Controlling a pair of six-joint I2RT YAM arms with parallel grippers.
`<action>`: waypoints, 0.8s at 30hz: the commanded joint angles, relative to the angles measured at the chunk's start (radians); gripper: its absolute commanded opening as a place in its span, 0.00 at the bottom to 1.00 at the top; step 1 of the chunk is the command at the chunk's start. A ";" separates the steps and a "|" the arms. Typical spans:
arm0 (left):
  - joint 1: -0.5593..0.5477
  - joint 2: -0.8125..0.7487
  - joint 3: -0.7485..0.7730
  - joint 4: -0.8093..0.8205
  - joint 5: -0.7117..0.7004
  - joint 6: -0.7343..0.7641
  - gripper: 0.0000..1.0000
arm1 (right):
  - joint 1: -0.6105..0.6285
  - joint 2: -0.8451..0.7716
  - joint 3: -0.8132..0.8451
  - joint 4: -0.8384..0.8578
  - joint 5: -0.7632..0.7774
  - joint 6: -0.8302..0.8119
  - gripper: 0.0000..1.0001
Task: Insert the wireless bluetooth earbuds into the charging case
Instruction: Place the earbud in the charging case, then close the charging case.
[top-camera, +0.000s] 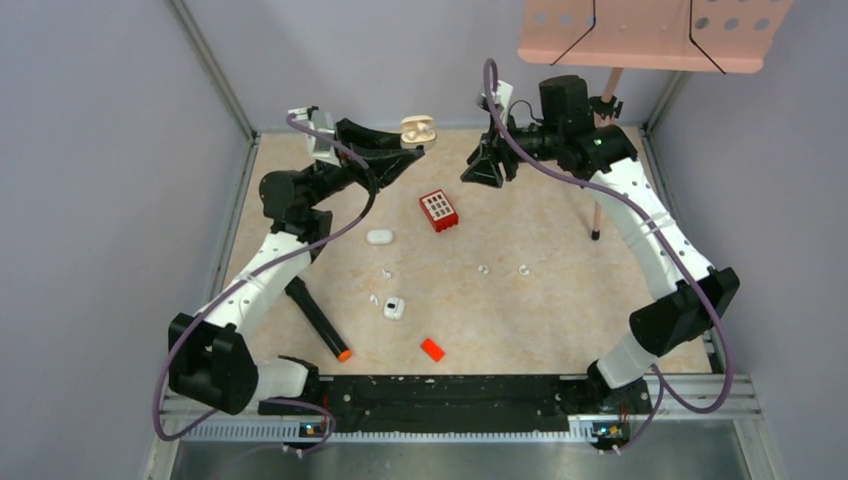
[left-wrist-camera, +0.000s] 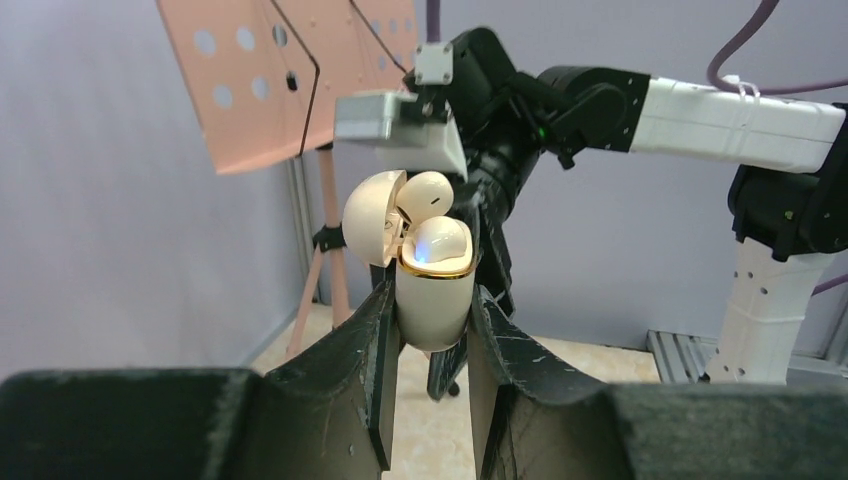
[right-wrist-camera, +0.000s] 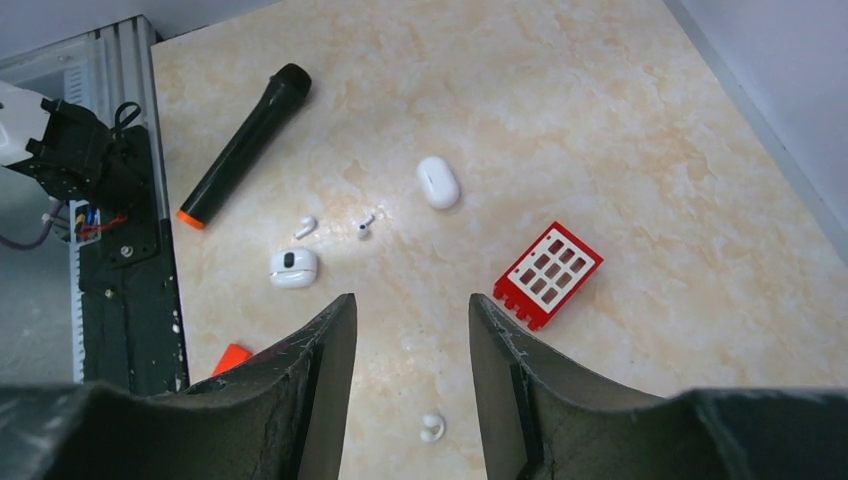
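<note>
Clamping the open charging case (left-wrist-camera: 433, 290) aloft behind the red block (top-camera: 438, 210), the left gripper (left-wrist-camera: 430, 335) presents both earbuds (left-wrist-camera: 440, 240) already seated. Jaws of the right gripper (right-wrist-camera: 412, 310) stand apart, empty. Loose earbuds (right-wrist-camera: 433, 428) lie on the near side of the red block; the next move probably brings the right gripper to the held case.

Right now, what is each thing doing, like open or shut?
Cream case: lid open, held off the table.
Left jaws: shut on the cream case.
Right jaws: open, empty.
White case: closed, lying on the table.
Loose earbuds: lying out on the table.
Red block: lying flat.

high overhead, two close wrist views
</note>
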 joint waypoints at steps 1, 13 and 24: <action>-0.015 0.037 0.094 0.059 -0.027 0.065 0.00 | -0.002 -0.023 0.006 0.043 0.025 0.026 0.45; -0.002 0.139 0.182 -0.051 0.034 0.097 0.00 | -0.003 0.087 0.347 0.157 -0.080 0.390 0.88; -0.008 0.145 0.163 -0.051 0.093 0.094 0.00 | 0.051 0.167 0.407 0.288 -0.002 0.588 0.93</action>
